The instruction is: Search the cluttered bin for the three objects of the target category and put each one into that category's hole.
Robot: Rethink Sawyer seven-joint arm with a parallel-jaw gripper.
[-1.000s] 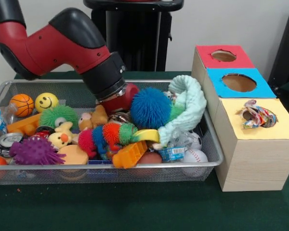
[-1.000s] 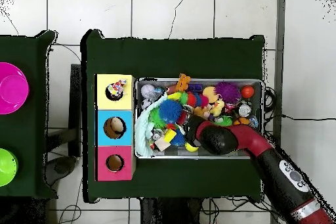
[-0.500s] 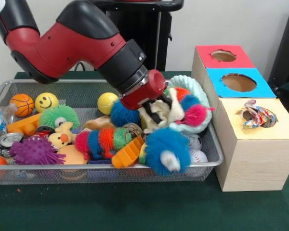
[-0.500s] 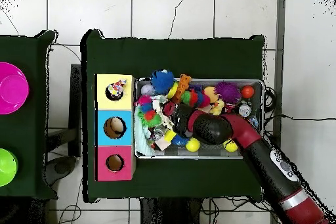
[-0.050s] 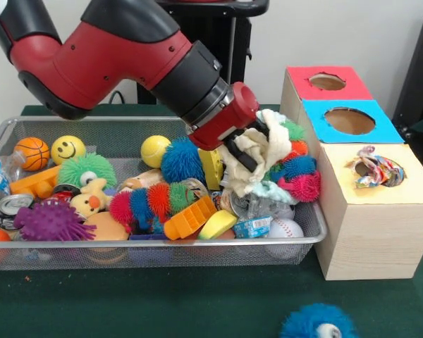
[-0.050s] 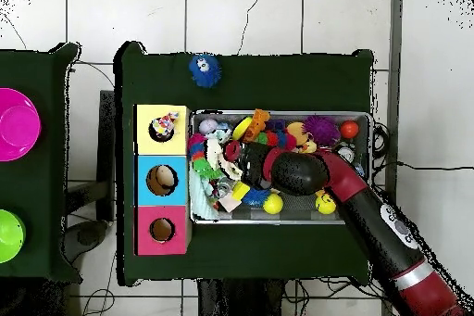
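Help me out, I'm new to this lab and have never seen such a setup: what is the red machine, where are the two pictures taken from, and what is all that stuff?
The red and black machine is a robot arm. Its gripper is buried in a bundle of cream rope and coloured fuzzy pieces, so I cannot tell whether it is open or shut. One picture is taken from across the table, the other from straight above.

On the green table sits a wire mesh bin full of toys: a smiley ball, a small basketball, a purple spiky ball and more. Beside it stands a wooden box with three holes, topped red, blue and yellow; a colourful toy sits in the yellow hole. A blue fuzzy ball lies on the table outside the bin.
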